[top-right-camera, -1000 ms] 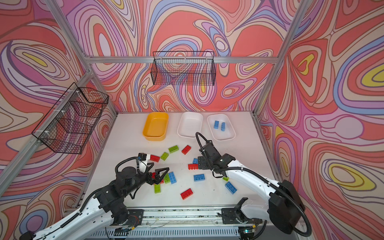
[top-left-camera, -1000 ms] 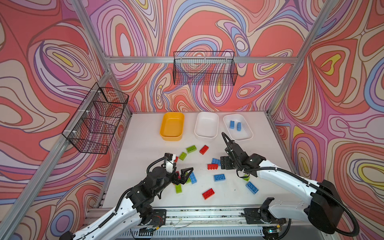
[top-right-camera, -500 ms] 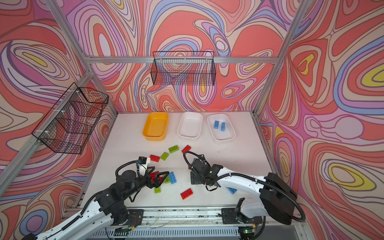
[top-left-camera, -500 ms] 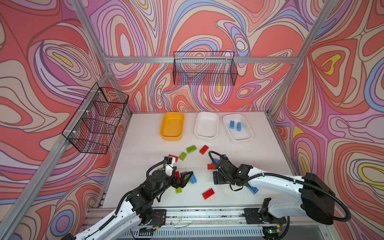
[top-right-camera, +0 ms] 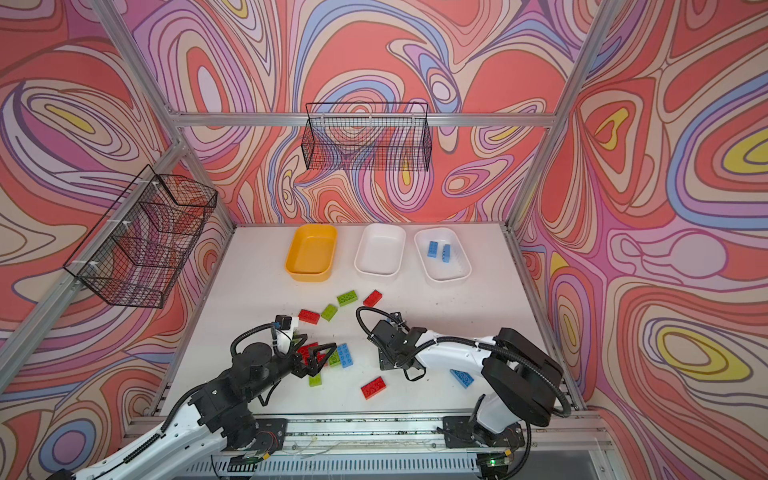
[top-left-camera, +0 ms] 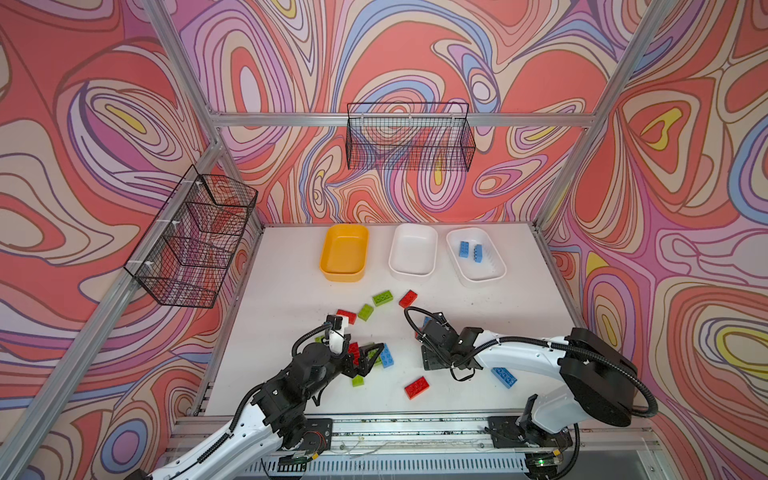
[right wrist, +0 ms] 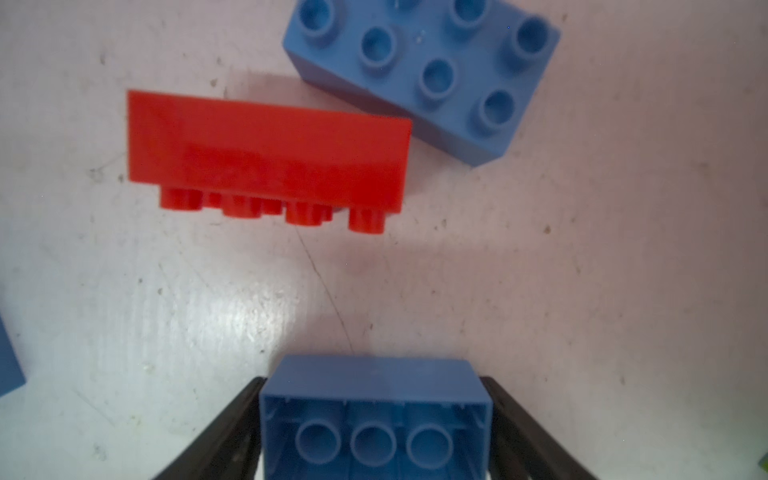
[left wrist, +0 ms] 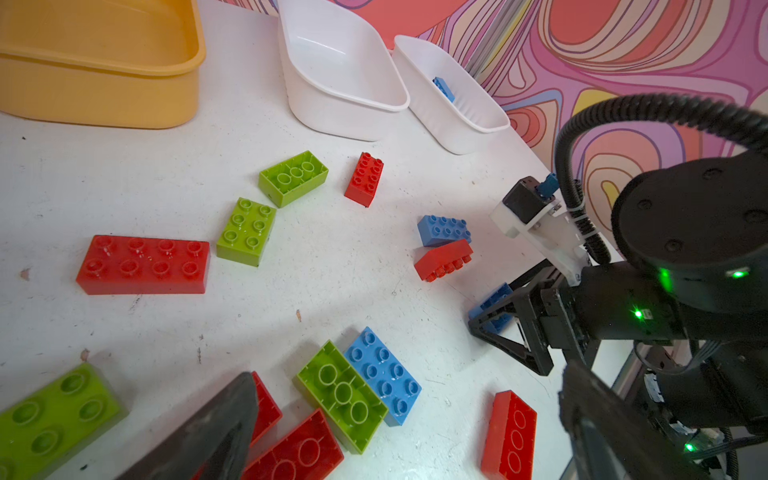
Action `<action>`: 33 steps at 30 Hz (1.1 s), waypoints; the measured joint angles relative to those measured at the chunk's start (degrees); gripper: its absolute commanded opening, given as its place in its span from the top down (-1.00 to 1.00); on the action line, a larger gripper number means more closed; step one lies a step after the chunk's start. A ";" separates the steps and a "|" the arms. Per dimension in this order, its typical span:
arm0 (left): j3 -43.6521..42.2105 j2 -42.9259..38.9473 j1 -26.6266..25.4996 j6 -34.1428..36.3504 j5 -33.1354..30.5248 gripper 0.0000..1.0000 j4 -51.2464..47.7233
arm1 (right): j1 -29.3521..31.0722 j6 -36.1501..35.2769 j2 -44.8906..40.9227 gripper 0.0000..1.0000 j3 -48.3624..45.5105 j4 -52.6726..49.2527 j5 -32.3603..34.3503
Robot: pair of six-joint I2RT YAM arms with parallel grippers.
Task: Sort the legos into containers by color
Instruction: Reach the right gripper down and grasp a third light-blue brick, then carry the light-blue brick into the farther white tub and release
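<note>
Our right pincer point(right wrist: 374, 384) is just closing on an upturned blue brick point(right wrist: 374, 419), likely bound for the blues' white tub point(top-left-camera: 496, 272); our left pincer point(top-left-camera: 370, 353) hangs open.

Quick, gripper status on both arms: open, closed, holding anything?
Left gripper: open, holding nothing.
Right gripper: closing on a blue brick, with a finger at each of its sides.

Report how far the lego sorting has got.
Done: two blue bricks lie in the right white tub. Under way: the right gripper is closing its fingers on a third blue brick. Left: the loose bricks, red, green and blue; the yellow tub and middle white tub are empty.
</note>
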 measured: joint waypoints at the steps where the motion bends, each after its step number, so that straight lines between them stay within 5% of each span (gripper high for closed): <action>1: 0.00 0.39 0.00 0.00 0.00 -1.00 0.00 | 0.00 -0.26 0.07 -0.24 0.07 0.17 0.04; 15: 0.04 1.88 0.00 -0.02 0.02 -1.00 0.04 | -1.88 -5.77 -3.52 0.04 4.57 -3.43 5.44; 24: 2.54 7.45 0.00 -0.50 0.50 -1.00 1.27 | -23.21 -18.18 -6.47 0.05 13.35 -0.50 8.17; 33: 5.99 13.94 -0.07 -1.36 0.90 -1.00 2.97 | -39.19 -25.33 13.27 0.07 30.27 9.35 5.57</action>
